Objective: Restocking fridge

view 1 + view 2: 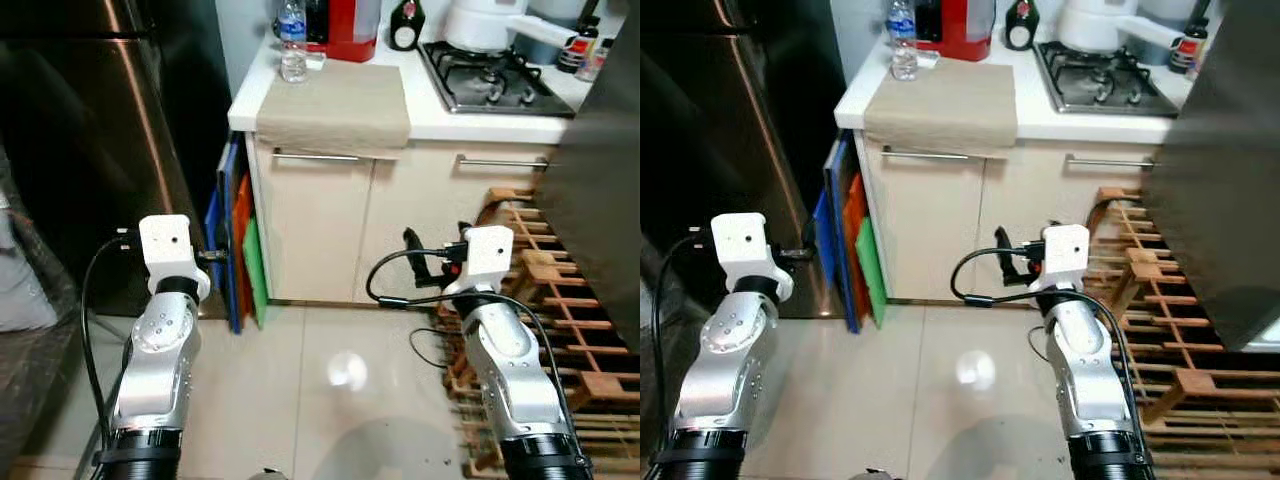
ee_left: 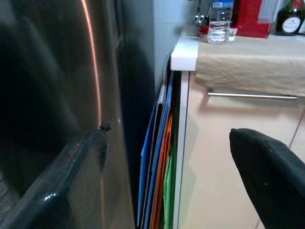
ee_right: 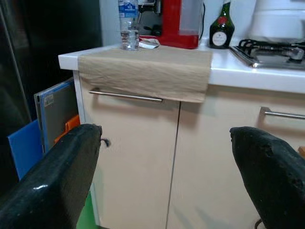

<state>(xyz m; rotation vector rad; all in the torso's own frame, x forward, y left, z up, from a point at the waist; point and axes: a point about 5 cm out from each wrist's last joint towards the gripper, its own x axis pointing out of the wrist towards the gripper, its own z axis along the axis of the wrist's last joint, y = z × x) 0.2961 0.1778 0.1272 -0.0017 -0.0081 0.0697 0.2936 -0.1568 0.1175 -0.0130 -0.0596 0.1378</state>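
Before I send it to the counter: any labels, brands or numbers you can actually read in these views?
None can be read.
Water bottle: blue label, print too blurred.
Dark green bottle: round label, text too small.
Red appliance: no legible marking.
Sauce bottles by the stove: labels too small.

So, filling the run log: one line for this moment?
phase: approach | left end effector: open | right end effector: open | bottle: on counter
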